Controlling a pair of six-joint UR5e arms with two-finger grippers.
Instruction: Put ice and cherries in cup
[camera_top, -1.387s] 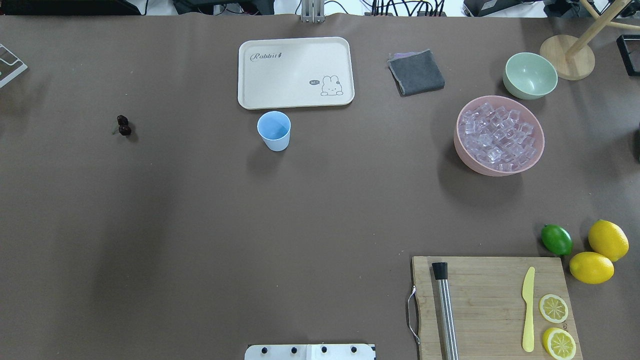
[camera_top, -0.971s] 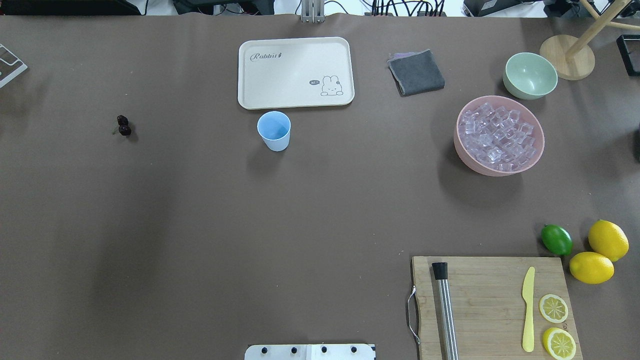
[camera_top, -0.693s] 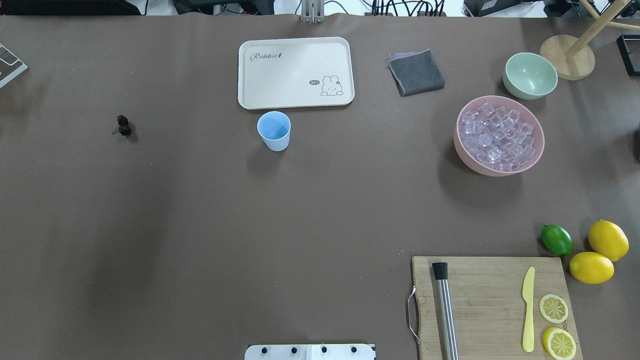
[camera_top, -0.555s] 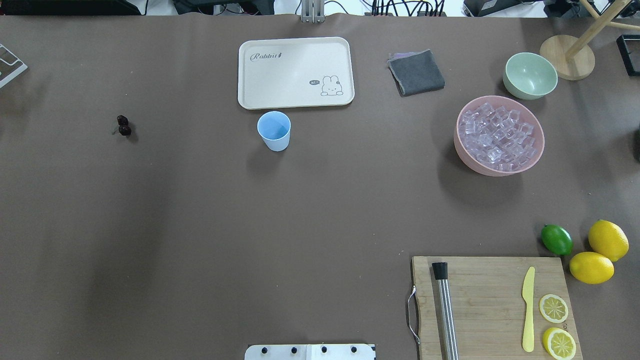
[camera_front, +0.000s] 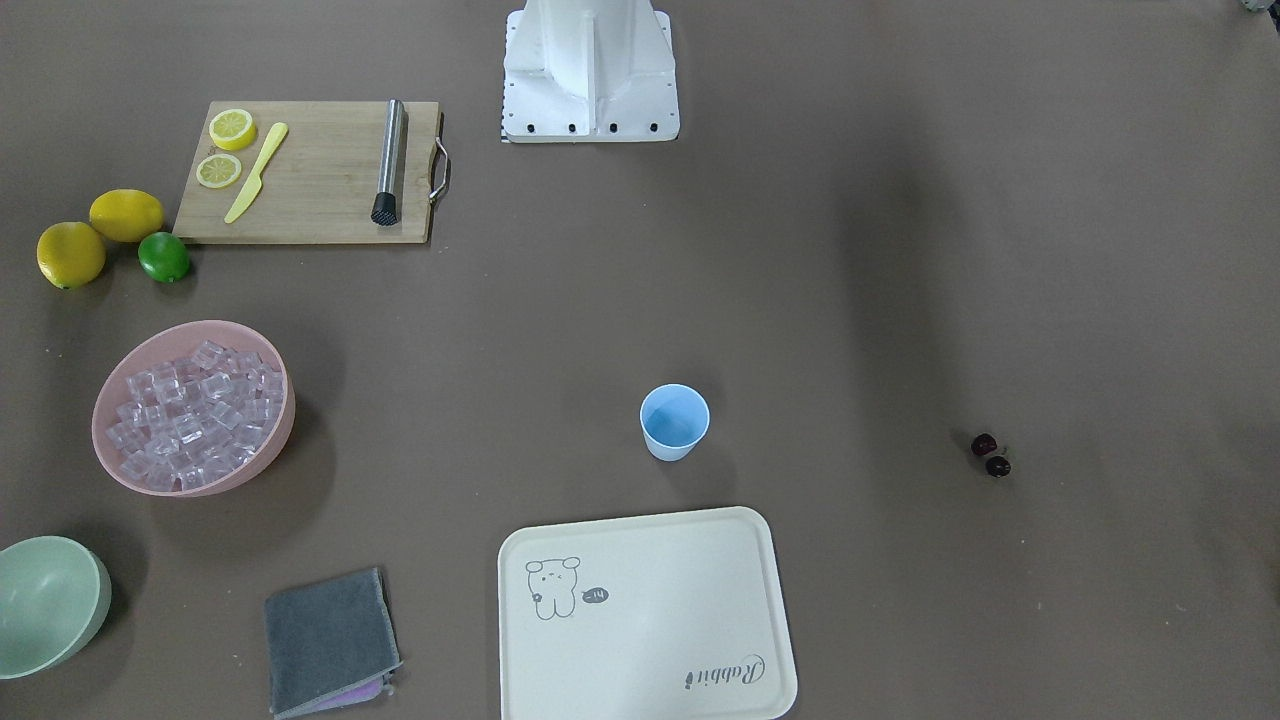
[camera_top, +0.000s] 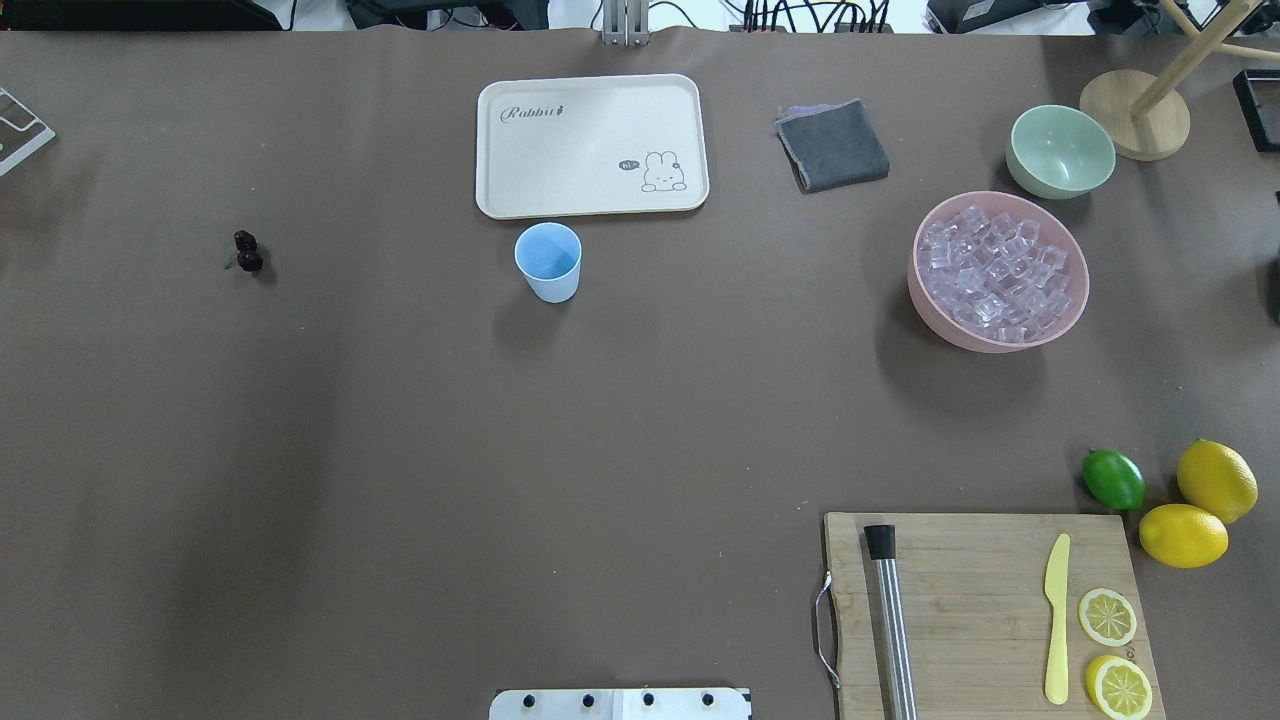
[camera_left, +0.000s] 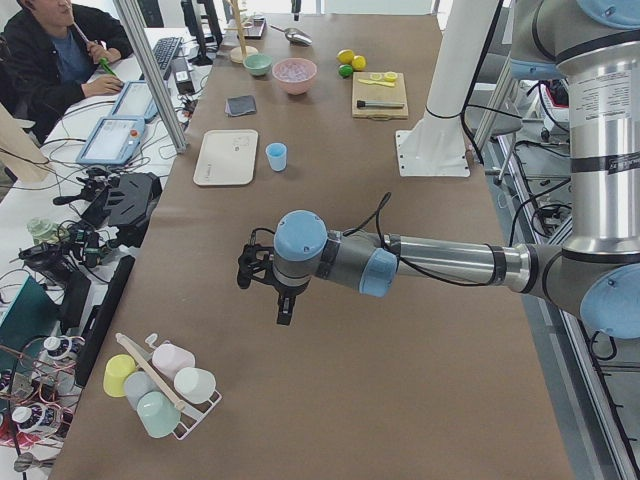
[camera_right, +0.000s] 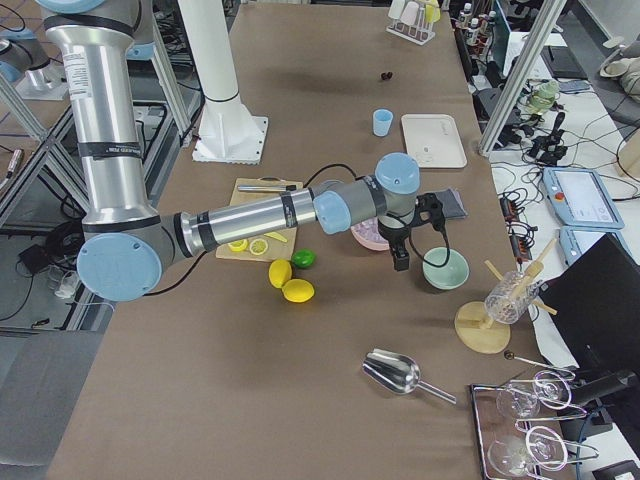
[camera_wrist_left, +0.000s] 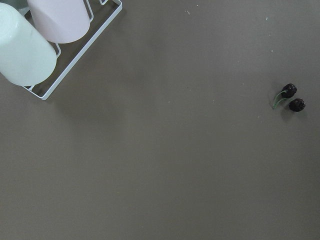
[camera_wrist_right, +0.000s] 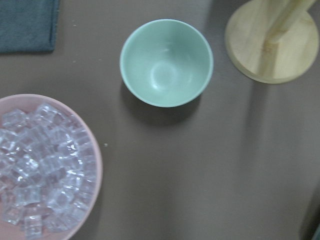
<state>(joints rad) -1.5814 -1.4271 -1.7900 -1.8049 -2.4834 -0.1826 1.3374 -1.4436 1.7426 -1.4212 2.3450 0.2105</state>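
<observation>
The light blue cup (camera_top: 548, 262) stands upright and empty just in front of the cream tray; it also shows in the front view (camera_front: 674, 422). The ice (camera_top: 1000, 272) fills the pink bowl (camera_top: 918, 300) on the right, and shows in the right wrist view (camera_wrist_right: 35, 190). The cherries (camera_top: 246, 252) lie on the bare table far left, and in the left wrist view (camera_wrist_left: 292, 97). My left gripper (camera_left: 284, 308) hangs above the table left of the cherries. My right gripper (camera_right: 401, 258) hangs by the pink and green bowls. I cannot tell whether either is open.
A cream tray (camera_top: 590, 145), a grey cloth (camera_top: 833, 146) and a pale green bowl (camera_top: 1060, 150) sit at the back. A cutting board (camera_top: 985, 610) holds a muddler, knife and lemon slices. A lime (camera_top: 1113, 479), lemons, a wooden stand (camera_top: 1135, 112) and a cup rack (camera_wrist_left: 45, 35) are nearby.
</observation>
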